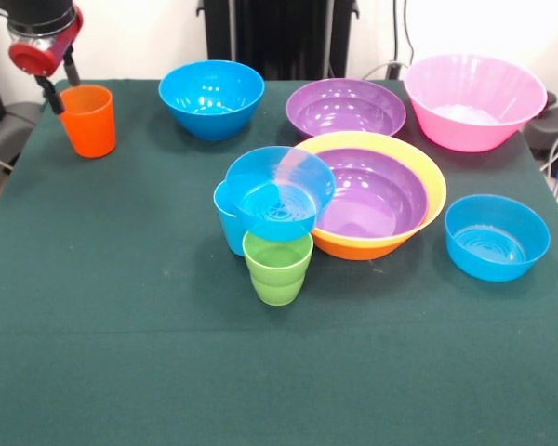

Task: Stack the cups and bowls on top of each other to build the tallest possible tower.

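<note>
My gripper (63, 93) is at the far left corner, open, just behind and left of the orange cup (88, 121), which stands upright on the table. At the middle a small blue bowl (279, 190) rests tilted on the green ridged cup (279, 269) and the light blue cup (229, 228) beside it. Right of them a purple bowl (372, 195) is nested in the large orange-yellow bowl (431, 190). A second purple bowl (346, 107), a pink bowl (474, 102) and two more blue bowls (211, 98) (496, 237) stand alone.
The table is covered in dark green cloth (121, 353). Black equipment and cables stand beyond the far edge (279, 37). The bowls fill the far and right parts of the table.
</note>
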